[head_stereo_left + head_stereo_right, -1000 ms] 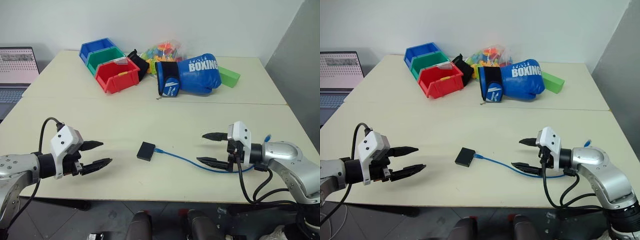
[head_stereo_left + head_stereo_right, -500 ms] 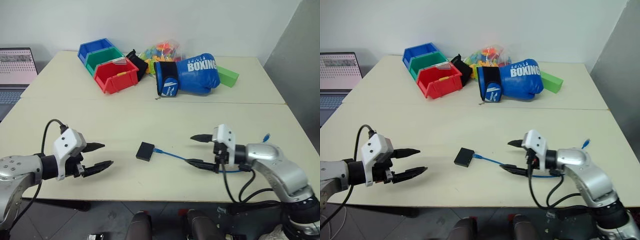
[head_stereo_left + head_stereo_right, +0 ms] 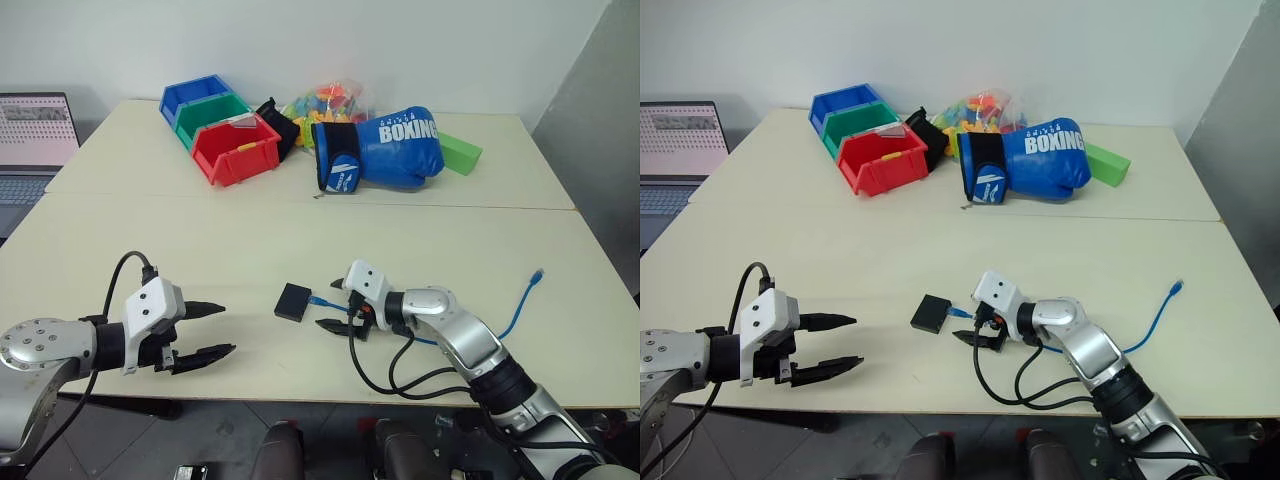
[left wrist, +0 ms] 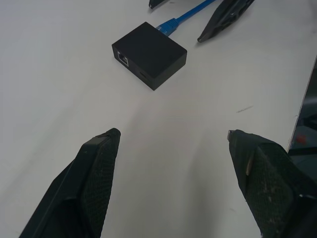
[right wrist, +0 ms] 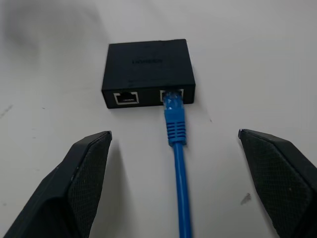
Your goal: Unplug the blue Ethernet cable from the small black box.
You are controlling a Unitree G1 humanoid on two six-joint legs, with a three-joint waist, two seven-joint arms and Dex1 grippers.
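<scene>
Right end effector (image 5: 173, 148) wide around blue cable (image 5: 178, 168) (plugged into box (image 5: 147, 69)), left end effector (image 3: 212, 330) wide, apart

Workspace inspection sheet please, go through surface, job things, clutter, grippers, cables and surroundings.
Surface: pale table, seam across the middle.
Job's things: blue Ethernet cable plugged into one of two ports on that side of the small black box; the other port free.
Clutter: red, green and blue bins, blue boxing glove, bag of coloured pieces, green block, at the far side.
Grippers: left gripper open, apart from the box; right gripper open, astride the cable.
Cables: black arm leads.
Surroundings: laptop, white wall.
</scene>
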